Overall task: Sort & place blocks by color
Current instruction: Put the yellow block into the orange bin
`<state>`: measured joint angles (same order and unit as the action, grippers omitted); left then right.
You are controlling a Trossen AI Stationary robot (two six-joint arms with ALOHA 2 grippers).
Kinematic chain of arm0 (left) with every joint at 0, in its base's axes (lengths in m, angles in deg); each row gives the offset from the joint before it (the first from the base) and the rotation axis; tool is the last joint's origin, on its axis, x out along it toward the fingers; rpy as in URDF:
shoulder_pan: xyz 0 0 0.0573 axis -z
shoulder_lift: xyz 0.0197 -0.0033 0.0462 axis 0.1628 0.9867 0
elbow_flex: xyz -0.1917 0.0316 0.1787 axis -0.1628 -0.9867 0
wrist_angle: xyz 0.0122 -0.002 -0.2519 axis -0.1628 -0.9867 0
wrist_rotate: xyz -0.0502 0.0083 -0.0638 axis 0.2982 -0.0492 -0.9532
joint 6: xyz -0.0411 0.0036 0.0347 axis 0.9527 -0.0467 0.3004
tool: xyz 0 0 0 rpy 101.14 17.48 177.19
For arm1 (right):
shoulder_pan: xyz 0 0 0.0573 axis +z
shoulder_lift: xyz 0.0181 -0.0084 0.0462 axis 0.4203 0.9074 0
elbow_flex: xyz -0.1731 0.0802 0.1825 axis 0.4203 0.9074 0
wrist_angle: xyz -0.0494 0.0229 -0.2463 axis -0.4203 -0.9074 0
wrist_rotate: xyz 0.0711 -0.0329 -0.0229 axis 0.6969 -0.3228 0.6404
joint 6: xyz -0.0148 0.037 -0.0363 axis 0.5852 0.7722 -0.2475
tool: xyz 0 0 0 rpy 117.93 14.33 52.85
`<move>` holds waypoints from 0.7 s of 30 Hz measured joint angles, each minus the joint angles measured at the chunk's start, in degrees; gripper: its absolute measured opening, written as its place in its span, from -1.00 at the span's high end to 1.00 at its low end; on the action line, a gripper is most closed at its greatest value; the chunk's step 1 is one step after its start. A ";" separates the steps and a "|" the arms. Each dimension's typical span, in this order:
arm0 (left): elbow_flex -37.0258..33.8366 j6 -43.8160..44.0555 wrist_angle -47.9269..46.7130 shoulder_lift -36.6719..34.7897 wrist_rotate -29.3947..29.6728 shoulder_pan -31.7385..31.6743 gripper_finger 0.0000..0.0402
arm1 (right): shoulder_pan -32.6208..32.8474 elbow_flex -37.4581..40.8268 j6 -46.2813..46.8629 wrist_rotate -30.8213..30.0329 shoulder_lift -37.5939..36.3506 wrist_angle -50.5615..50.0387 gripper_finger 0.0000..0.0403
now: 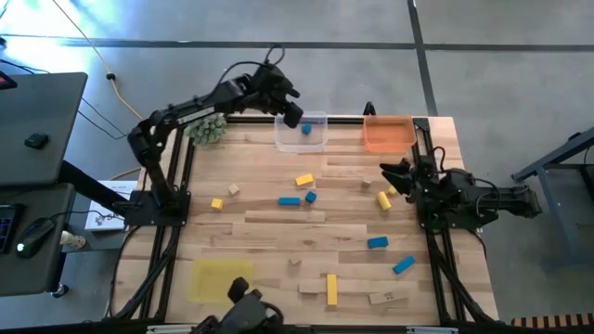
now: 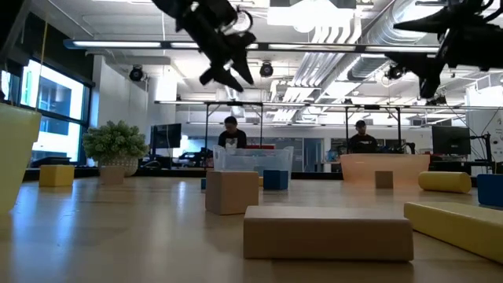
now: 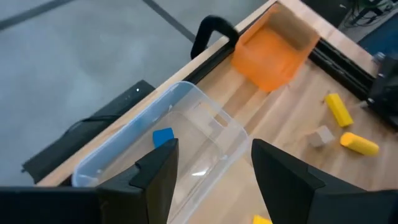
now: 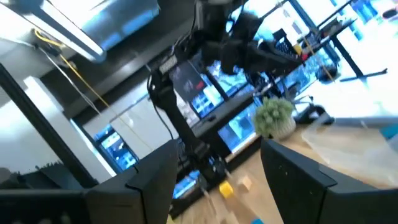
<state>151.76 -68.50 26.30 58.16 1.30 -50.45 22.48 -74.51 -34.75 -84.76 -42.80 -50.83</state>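
Note:
My left gripper [image 1: 292, 116] [image 3: 214, 180] hangs open and empty above the clear tray [image 1: 302, 133] at the table's far edge. One blue block [image 3: 163, 137] lies in that tray. Other blocks lie loose on the table: several yellow ones [image 1: 304, 180], two blue ones [image 1: 289, 199] [image 1: 310, 196] mid-table, two more blue ones [image 1: 377, 242] [image 1: 403, 265] toward the right, a yellow bar [image 1: 331, 289] and plain wood pieces [image 1: 380, 297] near the front. My right gripper [image 1: 392, 172] [image 4: 217, 180] waits open at the right side, raised off the table.
An orange tray [image 1: 388, 133] stands at the far right and a yellow tray [image 1: 221, 278] at the near left. A green plant ball [image 1: 209, 128] sits at the far left corner. Two people sit at desks beyond the table [image 2: 230, 134].

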 joint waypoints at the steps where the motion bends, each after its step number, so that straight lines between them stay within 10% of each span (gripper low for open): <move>1: 0.00 -0.75 -1.10 -1.16 0.07 0.00 0.04 | -0.28 -0.81 -0.05 0.00 0.26 0.04 -0.09; 21: 0.00 -7.29 -9.65 -11.69 0.23 5.65 0.04 | -1.88 -32.65 3.04 0.23 28.91 -45.34 -0.09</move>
<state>151.76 -75.78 16.64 46.47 1.53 -44.81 20.61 -107.16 -31.72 -84.53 -13.90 -96.17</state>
